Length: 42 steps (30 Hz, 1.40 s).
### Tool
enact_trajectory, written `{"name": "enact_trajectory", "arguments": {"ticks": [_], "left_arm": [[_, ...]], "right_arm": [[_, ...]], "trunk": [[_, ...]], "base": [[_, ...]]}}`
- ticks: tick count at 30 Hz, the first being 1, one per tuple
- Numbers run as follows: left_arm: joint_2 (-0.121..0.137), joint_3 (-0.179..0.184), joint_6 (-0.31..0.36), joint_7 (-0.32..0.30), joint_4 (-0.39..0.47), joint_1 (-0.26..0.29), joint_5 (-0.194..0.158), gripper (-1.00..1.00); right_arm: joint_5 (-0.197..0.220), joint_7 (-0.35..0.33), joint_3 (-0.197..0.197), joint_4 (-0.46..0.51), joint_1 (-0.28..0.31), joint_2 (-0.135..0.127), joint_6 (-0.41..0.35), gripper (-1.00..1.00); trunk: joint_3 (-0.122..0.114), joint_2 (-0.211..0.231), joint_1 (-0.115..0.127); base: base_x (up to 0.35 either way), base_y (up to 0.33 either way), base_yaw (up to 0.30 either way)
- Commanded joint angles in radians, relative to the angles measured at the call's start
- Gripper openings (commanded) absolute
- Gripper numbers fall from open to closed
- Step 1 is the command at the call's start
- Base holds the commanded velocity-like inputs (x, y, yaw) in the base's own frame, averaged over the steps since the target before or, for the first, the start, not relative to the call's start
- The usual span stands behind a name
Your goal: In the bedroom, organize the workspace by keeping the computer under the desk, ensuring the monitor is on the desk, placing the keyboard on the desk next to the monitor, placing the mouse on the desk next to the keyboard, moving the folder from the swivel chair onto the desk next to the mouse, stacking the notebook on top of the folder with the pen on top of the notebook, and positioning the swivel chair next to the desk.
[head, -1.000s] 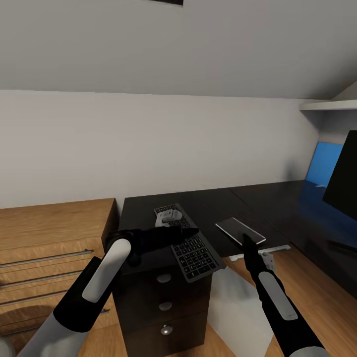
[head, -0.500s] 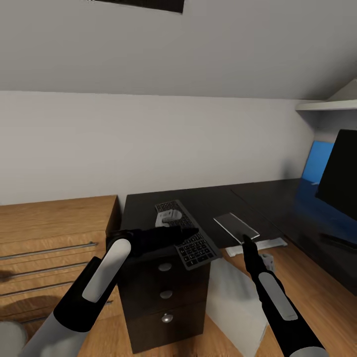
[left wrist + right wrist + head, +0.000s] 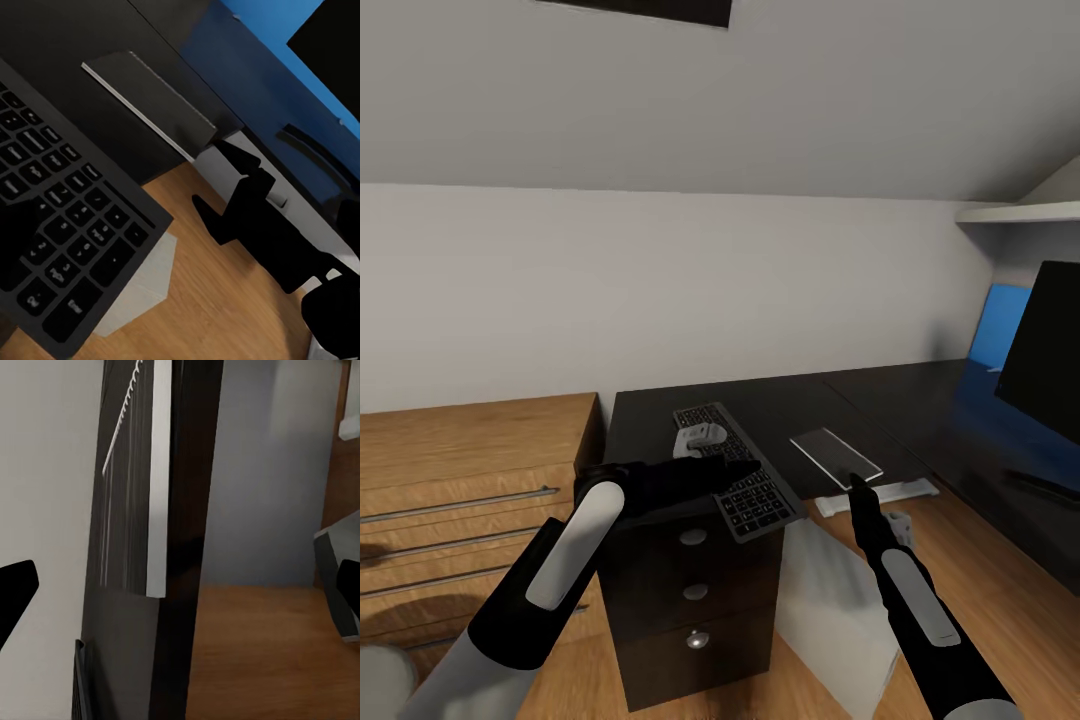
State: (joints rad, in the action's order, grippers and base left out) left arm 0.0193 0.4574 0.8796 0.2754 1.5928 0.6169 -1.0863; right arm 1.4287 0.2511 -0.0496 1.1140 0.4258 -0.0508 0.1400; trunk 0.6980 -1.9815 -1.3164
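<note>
light: even, soft | shadows: faint | focus: sharp | glare: none

My head view's right edge cuts off the monitor (image 3: 1048,350); its stand is partly out of frame; my left arm (image 3: 575,545) hides part of the keyboard (image 3: 740,470).

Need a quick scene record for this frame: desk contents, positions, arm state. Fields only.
desk: black, L-shaped, three knobbed drawers under its near end
keyboard: on desk, near end overhanging the front edge
mouse: none seen on the keyboard
notebook: flat, dark, right of keyboard
monitor: upright at right
panel: blue, behind monitor
left gripper: over keyboard, jaws state unclear
right gripper: at desk's front edge, below notebook, jaws state unclear
</note>
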Motion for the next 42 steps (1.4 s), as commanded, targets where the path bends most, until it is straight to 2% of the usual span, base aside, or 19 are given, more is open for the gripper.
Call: {"name": "enact_trajectory", "arguments": {"ticks": [1,7,23,42], "left_arm": [[0.001,0.001,0.000,0.010,0.001,0.001,-0.010,1.00],[0.001,0.001,0.001,0.010,0.000,0.001,-0.010,1.00],[0.000,0.001,0.000,0.012,-0.001,0.001,-0.010,1.00],[-0.001,0.000,-0.001,0.018,-0.005,0.001,-0.010,1.00]], "right_arm": [[0.010,0.004,-0.004,0.001,0.001,-0.001,0.009,1.00],[0.010,0.004,-0.004,0.001,0.001,-0.001,0.009,1.00],[0.009,0.004,-0.005,0.001,0.001,-0.001,0.009,1.00],[0.009,0.005,-0.007,0.000,0.001,-0.001,0.010,1.00]], "trunk": [[0.001,-0.001,0.000],[0.001,-0.001,0.000],[0.001,-0.001,0.000],[0.001,-0.001,0.000]], "base": [[0.000,0.000,0.000],[-0.128,0.000,0.000],[-0.298,0.000,0.000],[-0.021,0.000,0.000]]}}
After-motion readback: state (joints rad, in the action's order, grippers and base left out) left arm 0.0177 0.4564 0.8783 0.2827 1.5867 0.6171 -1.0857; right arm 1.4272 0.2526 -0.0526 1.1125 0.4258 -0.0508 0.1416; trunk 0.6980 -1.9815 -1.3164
